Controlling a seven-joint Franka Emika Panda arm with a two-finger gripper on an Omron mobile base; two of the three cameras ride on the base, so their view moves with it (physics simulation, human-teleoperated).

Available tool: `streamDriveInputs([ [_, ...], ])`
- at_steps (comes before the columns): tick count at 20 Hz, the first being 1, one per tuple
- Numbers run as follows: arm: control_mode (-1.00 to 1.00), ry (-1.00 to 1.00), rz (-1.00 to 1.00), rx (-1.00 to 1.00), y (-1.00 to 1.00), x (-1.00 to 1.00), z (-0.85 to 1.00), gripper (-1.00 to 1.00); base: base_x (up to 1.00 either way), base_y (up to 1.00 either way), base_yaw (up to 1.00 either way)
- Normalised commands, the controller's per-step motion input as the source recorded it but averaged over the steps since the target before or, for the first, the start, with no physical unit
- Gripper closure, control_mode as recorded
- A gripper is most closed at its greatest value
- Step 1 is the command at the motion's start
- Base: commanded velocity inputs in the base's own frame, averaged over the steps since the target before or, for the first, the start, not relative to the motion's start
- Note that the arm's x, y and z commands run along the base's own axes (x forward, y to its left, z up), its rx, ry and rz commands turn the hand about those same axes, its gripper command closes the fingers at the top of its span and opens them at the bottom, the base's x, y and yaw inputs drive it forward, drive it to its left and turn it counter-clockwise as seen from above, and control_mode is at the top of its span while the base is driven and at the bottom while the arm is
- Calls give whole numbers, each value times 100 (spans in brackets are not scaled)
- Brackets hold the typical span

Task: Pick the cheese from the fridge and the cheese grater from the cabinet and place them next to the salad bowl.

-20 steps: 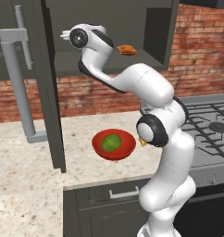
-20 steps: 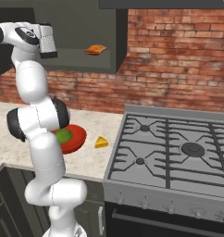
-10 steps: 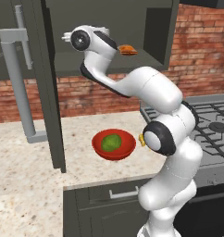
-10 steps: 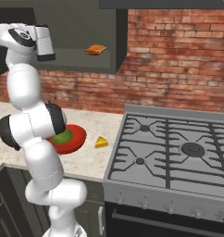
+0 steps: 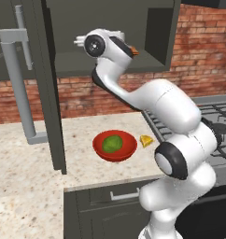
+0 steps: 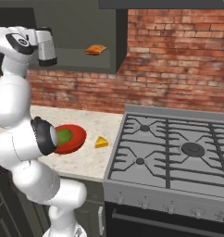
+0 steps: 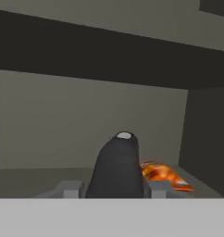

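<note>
Your hand [image 7: 115, 187] looks clamped on the cheese grater [image 7: 117, 162], which stands between its fingers. The grater is probably stiff, light and slick, so hold its flat sides firmly.

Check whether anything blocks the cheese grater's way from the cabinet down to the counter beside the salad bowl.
Nothing visible does. The cheese grater sits between the fingers in the open cabinet; below, only the cheese lies beside the salad bowl.

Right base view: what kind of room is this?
A rendered kitchen: gas stove with an oven door below, stone counter against a brick wall, and an open wall cabinet above it.
</note>
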Motion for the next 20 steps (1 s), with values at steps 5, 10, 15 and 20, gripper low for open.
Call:
streamDriveInputs([
  [5, -100, 0, 0, 1, -42, -98, -17, 100, 0, 0, 0],
  [10, -100, 0, 1, 0, -1, -95, -15, 100, 0, 0, 0],
  [15, -100, 1, 8, 0, 25, -96, -11, 100, 0, 0, 0],
  [20, -100, 13, 6, 0, 42, -89, -27, 100, 0, 0, 0],
])
